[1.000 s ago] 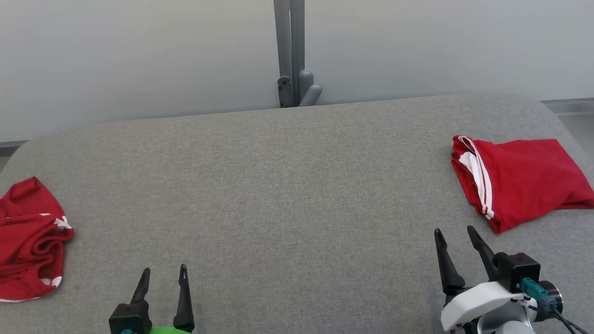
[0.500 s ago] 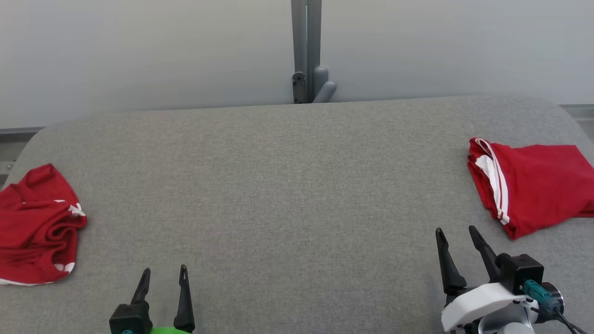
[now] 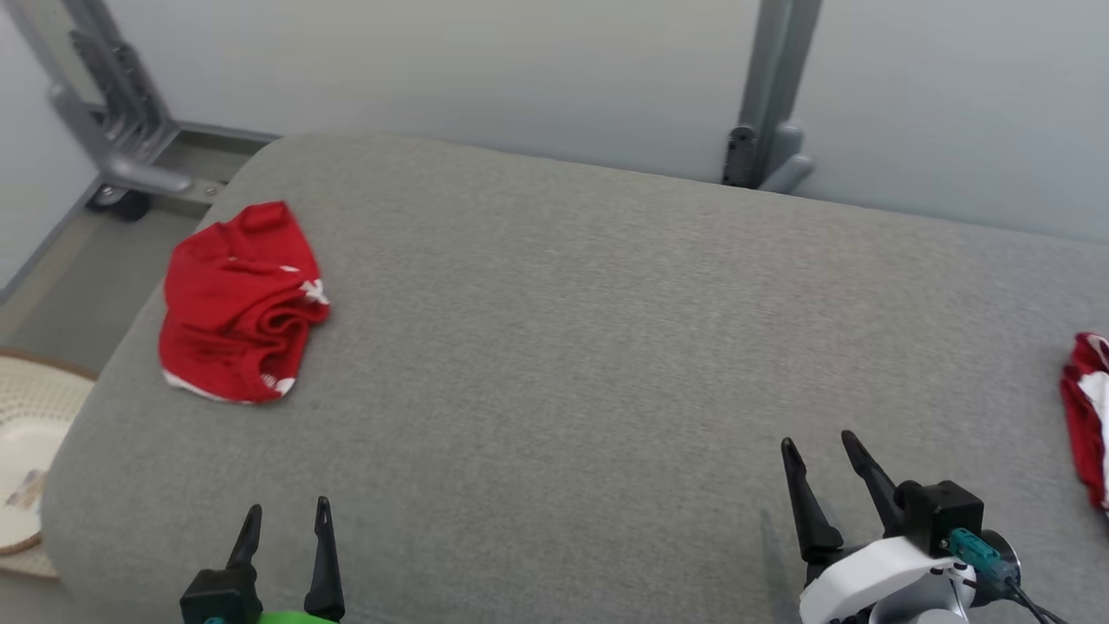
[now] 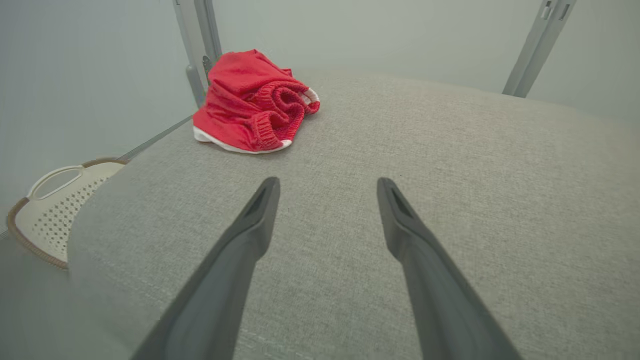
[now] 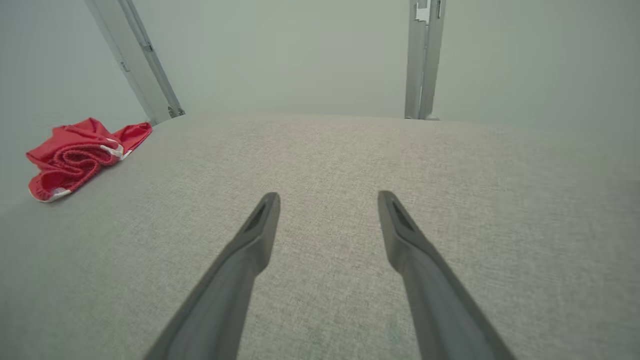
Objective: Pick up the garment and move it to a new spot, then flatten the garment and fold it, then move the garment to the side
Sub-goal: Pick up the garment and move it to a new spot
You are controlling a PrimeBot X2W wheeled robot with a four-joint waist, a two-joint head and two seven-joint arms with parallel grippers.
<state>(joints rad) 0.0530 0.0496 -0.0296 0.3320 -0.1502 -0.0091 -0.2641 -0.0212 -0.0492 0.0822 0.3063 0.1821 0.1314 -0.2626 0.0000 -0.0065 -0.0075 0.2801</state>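
Both claws hover low over the grey padded table (image 3: 563, 347), holding nothing: left claw (image 3: 288, 510) spread wide, right claw (image 3: 819, 442) the same, ready for a pick, I judge. Crumpled red garment (image 3: 238, 303) lies ahead of the left claw, slightly to its left, well apart, with bare cloth between. Second red garment (image 3: 1087, 416), white-striped, lies far right of the right claw. Pale basket (image 3: 26, 451) sits below the table edge, left of the left claw.

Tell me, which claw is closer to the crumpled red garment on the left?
Left. In the head view the left gripper sits below the crumpled red garment, apart from it; the right gripper is far to its right.
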